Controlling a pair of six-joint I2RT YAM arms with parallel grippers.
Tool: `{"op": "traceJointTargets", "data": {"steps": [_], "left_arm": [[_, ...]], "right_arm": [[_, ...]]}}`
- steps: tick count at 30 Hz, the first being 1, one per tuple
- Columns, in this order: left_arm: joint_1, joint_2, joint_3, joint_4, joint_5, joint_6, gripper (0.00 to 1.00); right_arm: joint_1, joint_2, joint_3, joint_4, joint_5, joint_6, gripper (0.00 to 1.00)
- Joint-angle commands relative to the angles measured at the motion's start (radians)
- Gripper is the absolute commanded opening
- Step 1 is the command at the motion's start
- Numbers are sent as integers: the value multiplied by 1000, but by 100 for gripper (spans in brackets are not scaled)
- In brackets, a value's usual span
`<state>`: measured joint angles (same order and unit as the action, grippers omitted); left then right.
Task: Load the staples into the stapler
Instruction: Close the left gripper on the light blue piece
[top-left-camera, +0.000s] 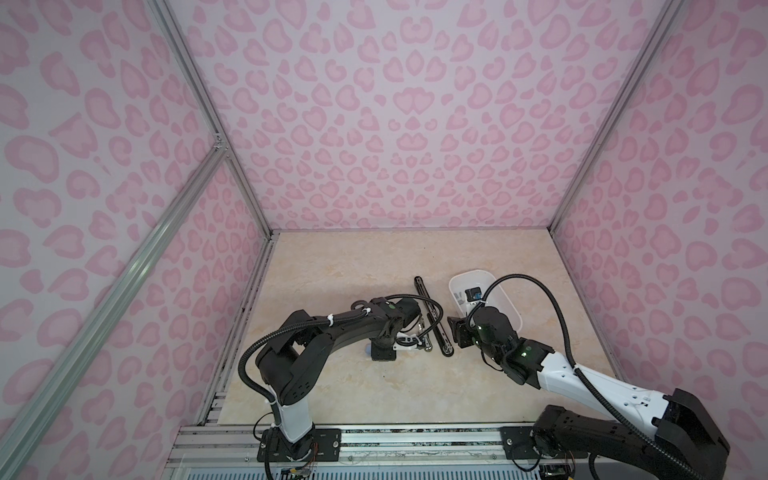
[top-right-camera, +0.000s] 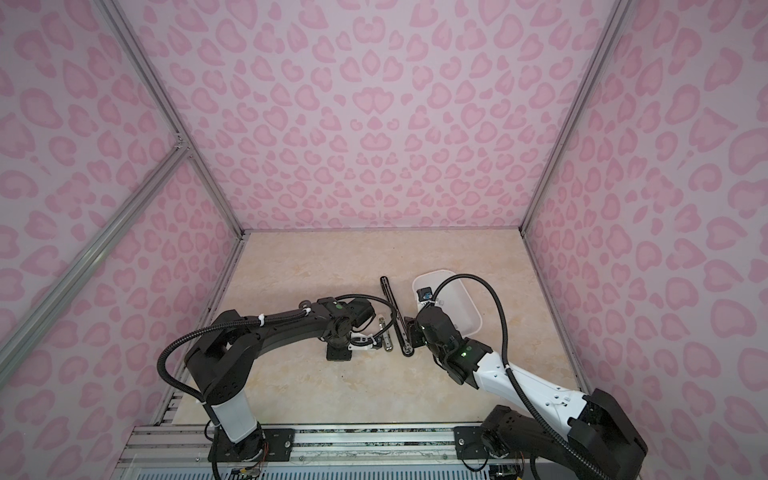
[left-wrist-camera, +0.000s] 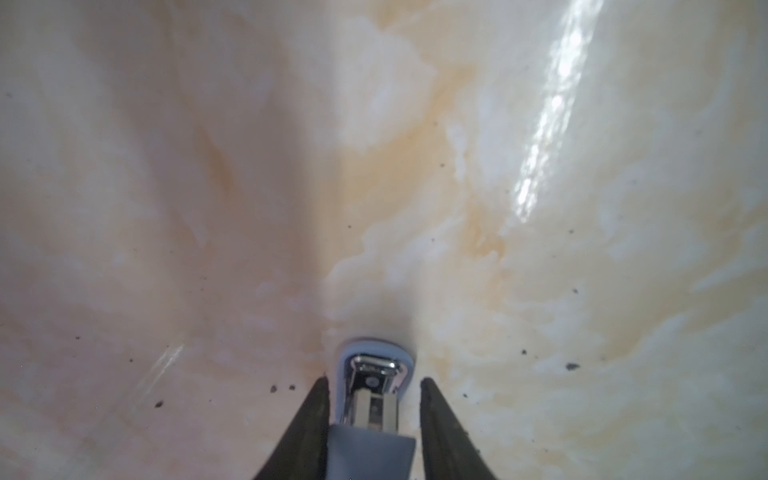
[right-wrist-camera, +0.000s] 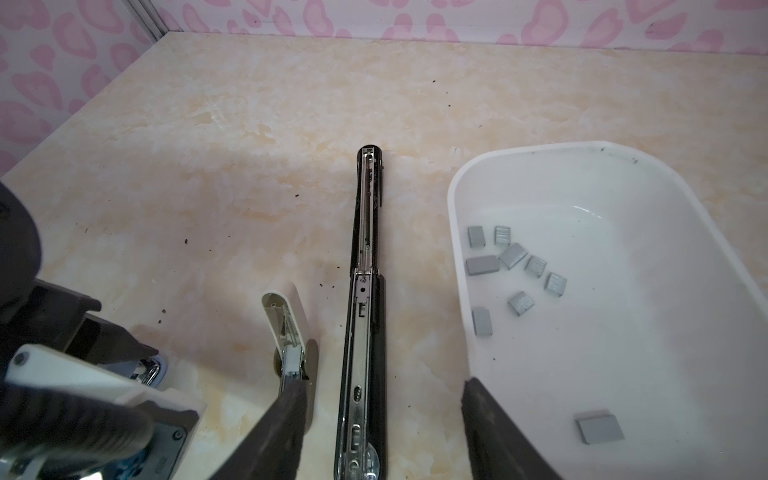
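Three staplers lie near the table's middle. A long black stapler (right-wrist-camera: 365, 291) (top-left-camera: 432, 320) is folded open flat, its metal channel facing up. Beside it a small white stapler (right-wrist-camera: 291, 328) lies open. My left gripper (left-wrist-camera: 374, 380) is part open around a small pale-blue stapler (left-wrist-camera: 376, 365) (right-wrist-camera: 151, 370), one finger on each side, low on the table. Several grey staples (right-wrist-camera: 515, 253) lie in the white bin (right-wrist-camera: 457, 249). My right gripper (right-wrist-camera: 383, 383) hangs open above the black stapler's near end. One of its fingers (right-wrist-camera: 291, 415) is over the white stapler, the other over the bin's rim.
The white bin (top-left-camera: 511, 307) (top-right-camera: 473, 307) sits right of the staplers, partly under my right arm. Pink patterned walls enclose the table on three sides. A metal rail (top-left-camera: 374, 436) runs along the front edge.
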<state>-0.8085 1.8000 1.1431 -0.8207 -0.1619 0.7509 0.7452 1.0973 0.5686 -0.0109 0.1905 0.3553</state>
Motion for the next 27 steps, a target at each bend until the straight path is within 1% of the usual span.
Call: {"op": "traceJointTargets", "data": {"steps": [1, 4, 6, 7, 8, 10, 13, 17, 22, 24, 27], "left_arm": [[2, 7, 16, -42, 20, -4, 30], [2, -3, 22, -46, 27, -6, 30], [1, -16, 15, -43, 23, -7, 35], [1, -25, 9, -39, 20, -6, 43], [1, -35, 0, -34, 17, -3, 47], [1, -57, -19, -25, 15, 4, 52], [2, -87, -37, -13, 9, 8, 55], [1, -95, -42, -8, 13, 10, 56], [0, -62, -37, -14, 12, 8, 55], [2, -45, -30, -20, 8, 6, 53], [1, -26, -20, -26, 2, 7, 46]], "right_arm": [[0, 4, 1, 3, 0, -1, 61], [0, 7, 0, 4, -2, -1, 61], [0, 9, 1, 6, -3, -2, 61], [0, 10, 2, 6, -3, -2, 61], [-1, 10, 2, 5, -3, -1, 61], [0, 12, 2, 6, -5, -1, 61], [0, 12, 2, 3, -5, -1, 61], [0, 10, 4, 3, -8, -1, 61], [0, 9, 3, 2, -8, -1, 61], [0, 6, 2, 2, -8, -1, 61], [0, 7, 2, 2, -8, -1, 61]]}}
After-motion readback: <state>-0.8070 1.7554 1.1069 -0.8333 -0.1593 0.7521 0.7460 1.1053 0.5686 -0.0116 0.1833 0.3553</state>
